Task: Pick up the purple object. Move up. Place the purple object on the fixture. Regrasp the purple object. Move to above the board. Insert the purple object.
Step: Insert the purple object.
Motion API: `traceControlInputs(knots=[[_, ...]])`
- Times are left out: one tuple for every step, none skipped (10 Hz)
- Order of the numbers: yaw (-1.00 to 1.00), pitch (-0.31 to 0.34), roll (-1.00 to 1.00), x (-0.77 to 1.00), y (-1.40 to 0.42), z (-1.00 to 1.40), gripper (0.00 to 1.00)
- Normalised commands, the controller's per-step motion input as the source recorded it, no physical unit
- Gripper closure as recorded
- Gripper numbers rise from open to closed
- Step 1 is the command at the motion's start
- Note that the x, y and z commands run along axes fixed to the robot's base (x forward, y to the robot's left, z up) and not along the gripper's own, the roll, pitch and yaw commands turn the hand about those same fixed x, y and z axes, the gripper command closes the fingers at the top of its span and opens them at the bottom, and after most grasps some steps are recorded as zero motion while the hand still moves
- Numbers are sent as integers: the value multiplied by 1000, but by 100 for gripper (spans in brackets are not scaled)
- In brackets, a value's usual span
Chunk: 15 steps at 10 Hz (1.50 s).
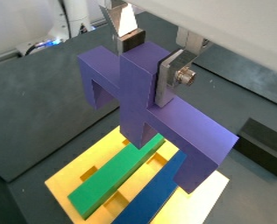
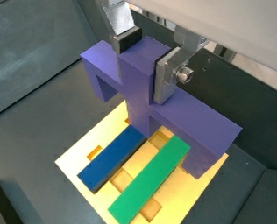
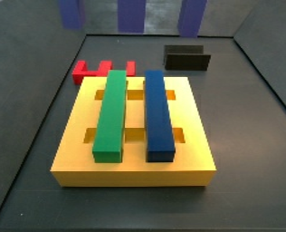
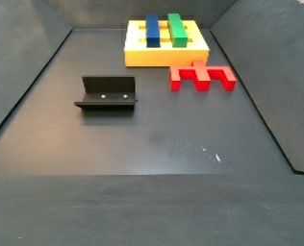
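Purple object (image 1: 152, 105), a flat purple block with notched prongs, hangs in the air between the gripper's (image 1: 149, 59) two silver plate fingers (image 1: 170, 77), which pinch its central stem from both sides; both wrist views show this, with the dark pads pressed against the purple faces (image 2: 147, 83). Below it in both wrist views lies the board (image 1: 82, 175), a thick yellow rectangular slab with slots, carrying a long green bar (image 1: 117, 175) and a long blue bar (image 1: 152, 199) side by side. The block's prongs point down toward the board and are clear of it.

In a side view only the three purple prong ends (image 3: 131, 13) show at the upper edge, above the far side of the board (image 3: 133, 168). A red pronged block (image 3: 103, 69) lies on the dark floor touching or just beside the board's far edge, near the green bar (image 3: 109, 113). The fixture (image 3: 186, 59), a small black box-like holder, stands beyond the board's far corner on the blue bar's (image 3: 159, 113) side. In a side view the fixture (image 4: 106, 93) sits well apart from the board (image 4: 165, 50), on a dark grey floor (image 4: 155, 135) enclosed by dark walls.
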Motion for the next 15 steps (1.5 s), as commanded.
traceControlInputs(knots=[[180,-63,379,-54,-569,-589,100],[49,-163,0,-77,-146,-720,100],[91,-153,-136,-9,-43,-677,100],[51,-169,-139,0,-29,-697,100],[0,-83,-110,83,-37,-700,100],[9,-110,-114,40,-54,-677,100],[100,-76,0,203,-203,-609,100],[149,-53,56,197,-183,-506,100],[29,-24,3,226,-126,-477,100],[0,-6,0,226,-83,-409,100],[0,0,33,0,-9,-206,100],[0,0,24,-43,0,-117,100],[6,-1,0,-29,0,-111,100],[17,-11,0,0,-14,-123,100],[46,0,29,0,-20,-194,100]])
